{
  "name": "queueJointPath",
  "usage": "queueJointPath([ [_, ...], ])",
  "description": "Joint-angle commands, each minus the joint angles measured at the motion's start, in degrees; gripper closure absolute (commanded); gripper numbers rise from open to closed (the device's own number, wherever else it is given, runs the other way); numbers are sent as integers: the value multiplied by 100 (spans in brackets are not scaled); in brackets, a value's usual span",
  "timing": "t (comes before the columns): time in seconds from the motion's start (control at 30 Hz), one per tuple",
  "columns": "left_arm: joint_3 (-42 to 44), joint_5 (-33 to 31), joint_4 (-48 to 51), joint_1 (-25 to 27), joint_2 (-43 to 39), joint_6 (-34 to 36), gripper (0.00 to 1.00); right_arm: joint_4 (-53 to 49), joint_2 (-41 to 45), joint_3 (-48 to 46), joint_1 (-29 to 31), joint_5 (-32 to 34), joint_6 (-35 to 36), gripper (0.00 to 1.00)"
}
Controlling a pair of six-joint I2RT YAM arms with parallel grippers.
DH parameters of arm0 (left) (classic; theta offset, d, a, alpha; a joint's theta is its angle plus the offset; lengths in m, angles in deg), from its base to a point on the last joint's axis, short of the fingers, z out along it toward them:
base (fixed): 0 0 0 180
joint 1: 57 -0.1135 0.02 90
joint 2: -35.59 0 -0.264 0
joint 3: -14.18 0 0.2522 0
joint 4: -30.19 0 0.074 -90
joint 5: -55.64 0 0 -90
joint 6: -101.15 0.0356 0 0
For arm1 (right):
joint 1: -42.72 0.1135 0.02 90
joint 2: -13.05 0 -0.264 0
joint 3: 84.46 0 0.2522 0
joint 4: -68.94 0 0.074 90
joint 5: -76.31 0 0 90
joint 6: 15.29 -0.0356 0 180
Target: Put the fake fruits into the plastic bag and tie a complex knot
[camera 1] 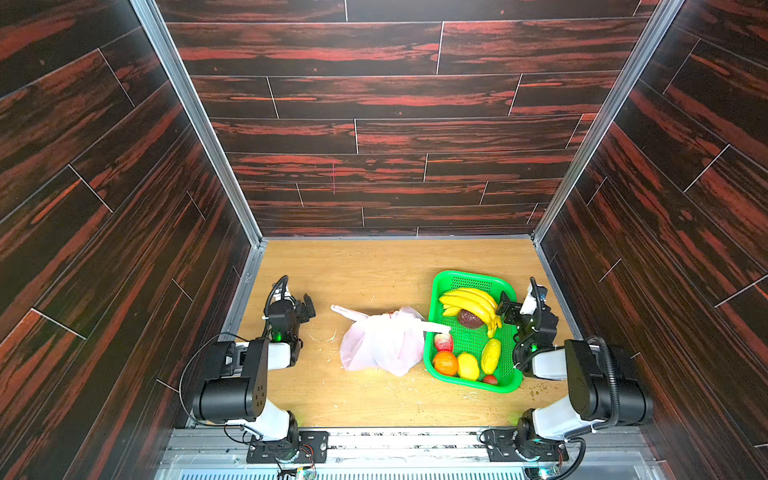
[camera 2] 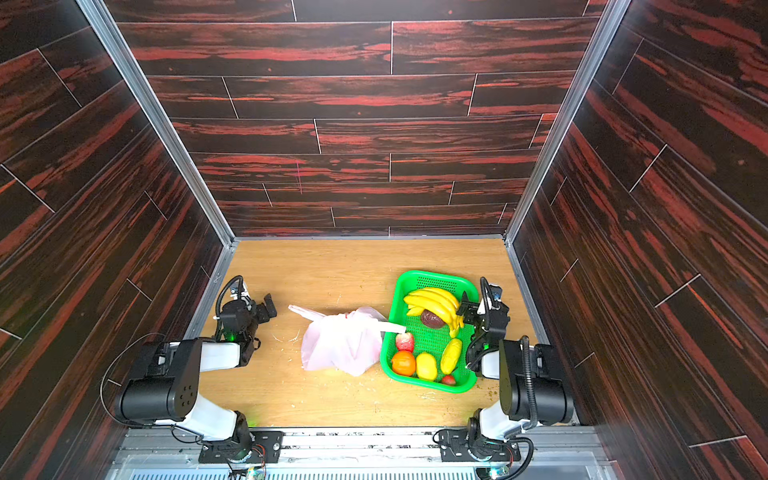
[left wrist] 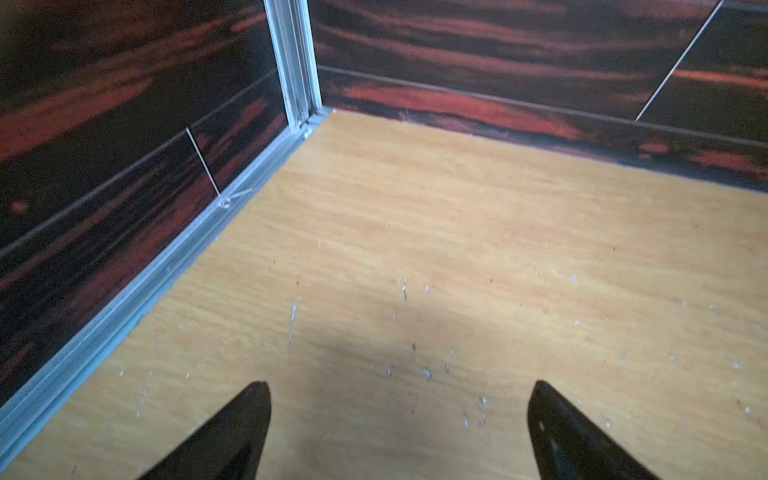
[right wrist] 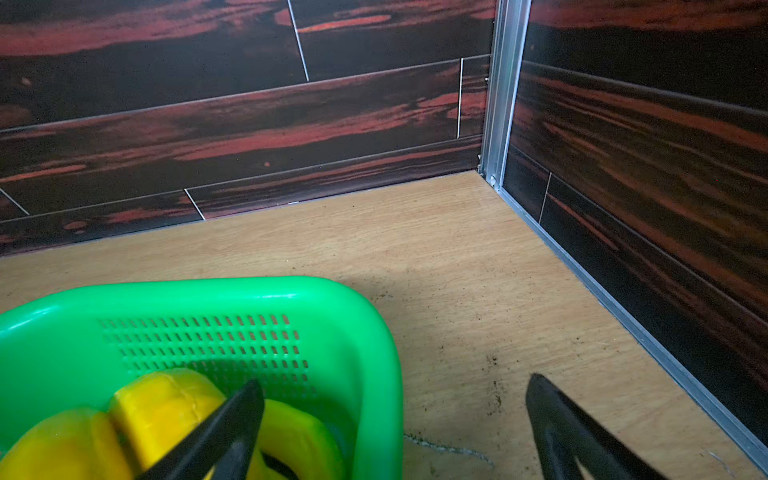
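Fruits lie in the basket, the bag lies limp beside it, and nothing is held.

The fruits (camera 1: 468, 365) are seen inside the basket (camera 1: 473, 275). The bag (camera 1: 382, 347) is touching the basket's left side, with one strap (camera 1: 436, 327) draped over its rim, and no knot is made. The left gripper (left wrist: 399, 384) is held with jaws wide apart over bare table (camera 1: 374, 399), well left of the basket. The right gripper (right wrist: 395, 382) is likewise spread and empty, astride the basket's right wall above the banana bunch (camera 1: 469, 300). If it is lowered as it stands, the rim may be struck and the basket tipped. Open table is left beyond and before the basket, but the side wall (camera 1: 623, 291) is close on its right.
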Motion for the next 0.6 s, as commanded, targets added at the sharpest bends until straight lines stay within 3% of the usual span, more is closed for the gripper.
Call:
queueJointPath([
  [0.0, -57, -33, 212, 12, -155, 70, 1, -31, -98, 14, 43, 9, 50, 1],
  [0.33, -53, -34, 192, 12, -159, 71, 1, -35, -98, 15, 48, 10, 63, 1],
  [0.43, -53, -36, 200, 12, -153, 72, 1, -174, -115, 94, 61, -446, 239, 1],
  [0.57, -53, -35, 195, 17, -152, 76, 1, -179, -107, 98, 56, -463, 229, 1],
])
